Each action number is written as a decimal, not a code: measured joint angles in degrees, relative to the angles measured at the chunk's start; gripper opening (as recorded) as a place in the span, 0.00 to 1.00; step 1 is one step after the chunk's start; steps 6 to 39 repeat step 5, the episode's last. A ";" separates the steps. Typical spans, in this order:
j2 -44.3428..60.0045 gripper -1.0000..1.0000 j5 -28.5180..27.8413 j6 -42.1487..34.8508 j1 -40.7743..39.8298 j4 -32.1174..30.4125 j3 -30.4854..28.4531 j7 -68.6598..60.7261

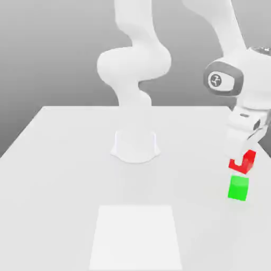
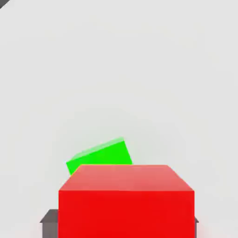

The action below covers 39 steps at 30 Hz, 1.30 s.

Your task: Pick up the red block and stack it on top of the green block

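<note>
I have the claw (image 1: 244,160) clenched on the red block (image 1: 243,162), held just above the green block (image 1: 238,188) on the surface (image 1: 63,174). Carry step, I judge; next I line up squarely, then lower.

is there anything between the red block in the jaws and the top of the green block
Nothing visible. The gripper holds the red block in the air just above the green block, with only a gap between them. In the hand view, the green block's top is bare, on the white table.
</note>
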 joint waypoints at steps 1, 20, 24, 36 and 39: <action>2.14 0.00 -2.35 1.85 0.19 0.13 -0.80 1.68; 5.57 1.00 -6.36 4.83 1.07 0.35 -2.49 4.56; 5.57 1.00 -6.36 4.83 1.07 0.35 -2.49 4.56; 5.57 1.00 -6.36 4.83 1.07 0.35 -2.49 4.56; 5.57 1.00 -6.36 4.83 1.07 0.35 -2.49 4.56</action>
